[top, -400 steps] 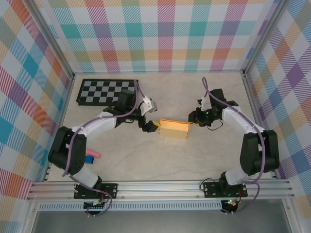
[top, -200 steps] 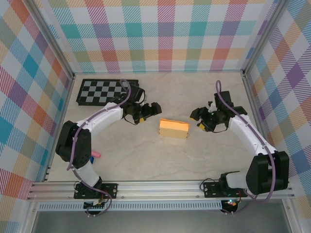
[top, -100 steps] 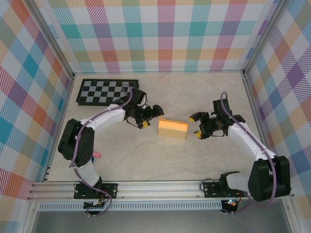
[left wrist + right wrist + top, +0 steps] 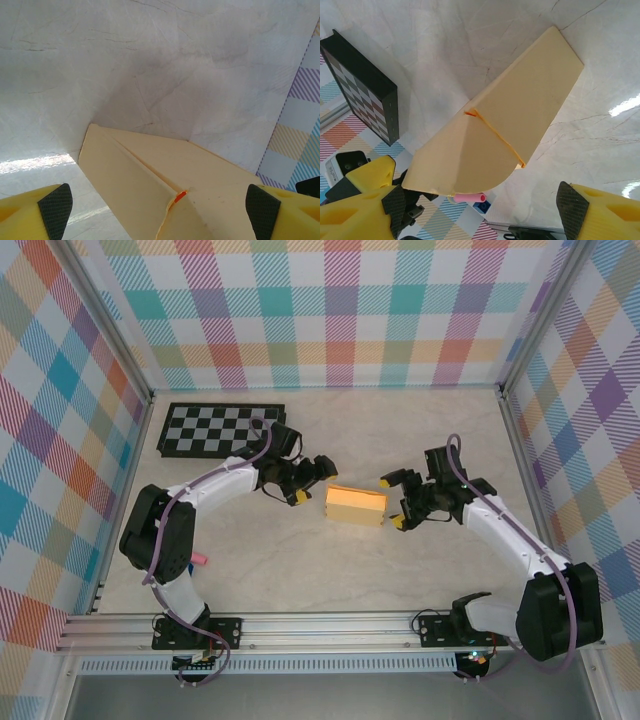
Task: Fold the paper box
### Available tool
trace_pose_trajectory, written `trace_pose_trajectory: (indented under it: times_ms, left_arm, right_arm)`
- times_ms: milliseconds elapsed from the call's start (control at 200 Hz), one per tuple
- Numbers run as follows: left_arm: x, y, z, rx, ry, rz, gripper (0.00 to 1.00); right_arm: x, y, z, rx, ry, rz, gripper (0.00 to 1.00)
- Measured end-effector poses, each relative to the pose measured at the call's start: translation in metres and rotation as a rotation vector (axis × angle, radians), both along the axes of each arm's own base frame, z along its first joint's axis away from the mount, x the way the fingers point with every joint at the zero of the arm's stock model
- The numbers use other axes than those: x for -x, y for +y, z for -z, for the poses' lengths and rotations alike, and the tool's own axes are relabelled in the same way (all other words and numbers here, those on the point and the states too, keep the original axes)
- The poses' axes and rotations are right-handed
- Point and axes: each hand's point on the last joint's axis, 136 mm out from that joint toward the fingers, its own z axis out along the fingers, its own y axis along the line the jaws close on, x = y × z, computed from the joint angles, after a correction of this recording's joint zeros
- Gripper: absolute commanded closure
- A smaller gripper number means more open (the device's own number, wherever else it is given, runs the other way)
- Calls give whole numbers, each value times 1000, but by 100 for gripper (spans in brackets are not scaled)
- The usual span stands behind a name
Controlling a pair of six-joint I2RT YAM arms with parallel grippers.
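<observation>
A small pink item (image 4: 197, 559) is seen by the left arm's base (not part of the job, to be ignored). At mid-table the paper box (image 4: 356, 505) lies flat, closed up as a small rectangular pack. The left gripper (image 4: 312, 481) is set just off the box's left end, jaws spread wide, nothing held. The right gripper (image 4: 392, 502) is set just off the right end, likewise spread and empty. In the right wrist view a rounded end flap (image 4: 465, 170) looks slightly bulged, though this cannot be told for sure. The step is judged to be squaring or tucking the ends. One end should be steadied while the other flap is pressed flush. Pads are best centred on the end and squeezed lightly, so the thin card is not creased. The checkerboard (image 4: 220, 430) is farthest back, well apart.
</observation>
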Motion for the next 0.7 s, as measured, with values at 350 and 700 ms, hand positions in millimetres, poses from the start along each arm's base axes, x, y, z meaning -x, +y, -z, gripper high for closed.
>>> trace_pose_trajectory:
  times_ms: [350, 700]
  left_arm:
    - [2, -1, 2, -1, 2, 7, 14]
    - [5, -1, 7, -1, -5, 24, 16]
  right_arm:
    - [5, 14, 8, 43, 22, 64, 26]
    - [-8, 18, 13, 85, -7, 204, 36]
